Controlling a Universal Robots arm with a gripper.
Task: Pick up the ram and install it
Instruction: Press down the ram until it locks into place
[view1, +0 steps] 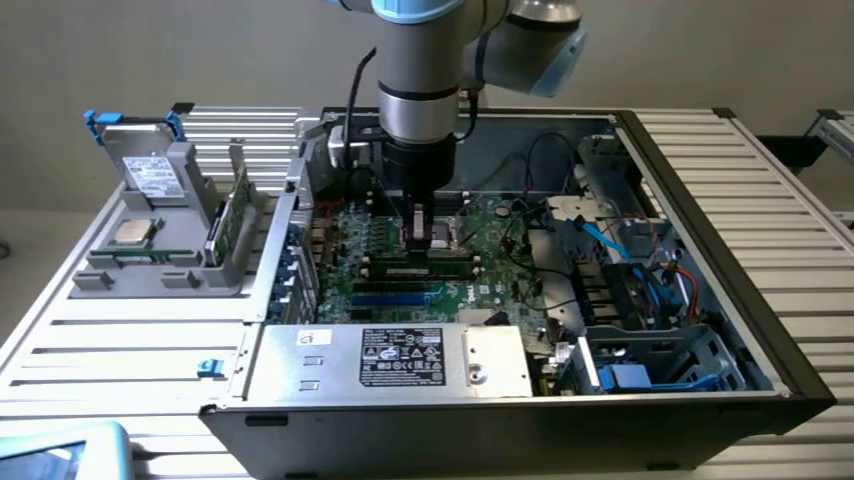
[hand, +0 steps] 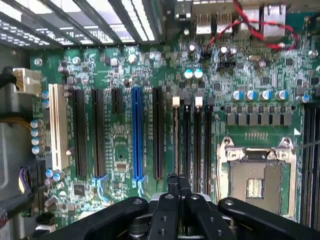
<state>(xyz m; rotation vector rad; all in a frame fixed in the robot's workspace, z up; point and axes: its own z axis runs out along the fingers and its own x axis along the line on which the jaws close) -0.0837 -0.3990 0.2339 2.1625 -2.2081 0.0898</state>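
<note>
The ram (view1: 424, 268) appears to stand on edge in one of the black memory slots (view1: 400, 259) of the motherboard (view1: 400, 295), inside the open computer case (view1: 747, 330). Its long axis runs from the exterior view's left to right, parallel to the neighbouring slots. In the wrist view its thin top edge (hand: 176, 140) lies along the slot with a white latch (hand: 176, 101) at the far end. The claw (view1: 424, 245) hangs directly above it with its fingers (hand: 173, 181) pressed together, holding nothing; whether they touch the stick is unclear. Beside the slots sits the empty processor socket (hand: 256, 182). On the bench (view1: 120, 350), at the exterior view's left, a grey holder (view1: 100, 280) carries a silver processor chip (view1: 130, 232).
</note>
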